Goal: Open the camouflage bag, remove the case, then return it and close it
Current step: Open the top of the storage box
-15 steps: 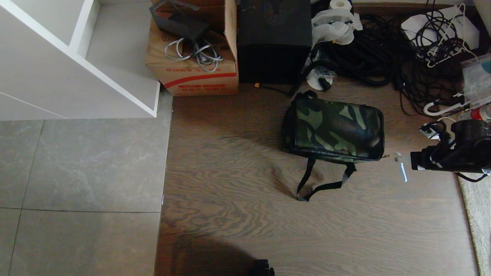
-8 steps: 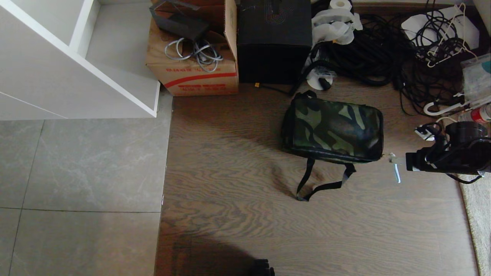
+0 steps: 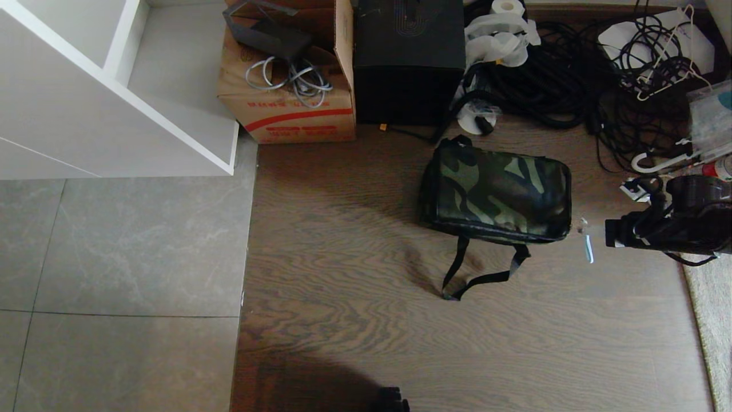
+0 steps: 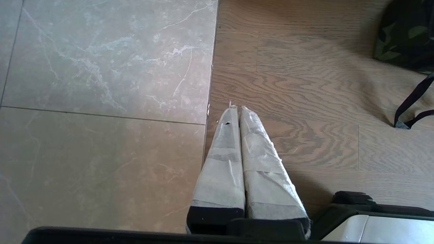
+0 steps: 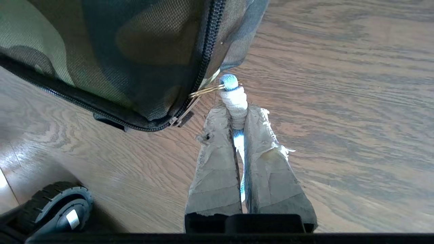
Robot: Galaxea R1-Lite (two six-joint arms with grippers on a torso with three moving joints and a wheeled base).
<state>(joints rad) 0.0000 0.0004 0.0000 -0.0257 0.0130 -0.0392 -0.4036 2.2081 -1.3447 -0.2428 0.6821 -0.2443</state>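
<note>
The camouflage bag (image 3: 496, 194) lies zipped shut on the wood-grain floor (image 3: 354, 320), its black strap (image 3: 480, 269) trailing loose toward the robot. Behind it stand a tall black box (image 3: 408, 60) and an open brown cardboard carton (image 3: 289, 109) with red printing, unreadable, and grey cords inside. A heap of black cables (image 3: 577, 74) and white hangers lies on the bag's far right; a white shelf unit (image 3: 108, 97) stands on the grey marble-look tiles at left.

The right gripper (image 5: 237, 112), its fingers (image 5: 213, 162) wrapped in frayed tape, is clamped narrowly on a taped zipper pull tab (image 5: 234, 98) – a gold ring links the tab to the slider at the bag's right corner. Nothing blocks it.

The left gripper (image 4: 236, 112) hangs over the tile-wood seam, fingers pressed together, empty – well apart from the bag. The case is visible.
</note>
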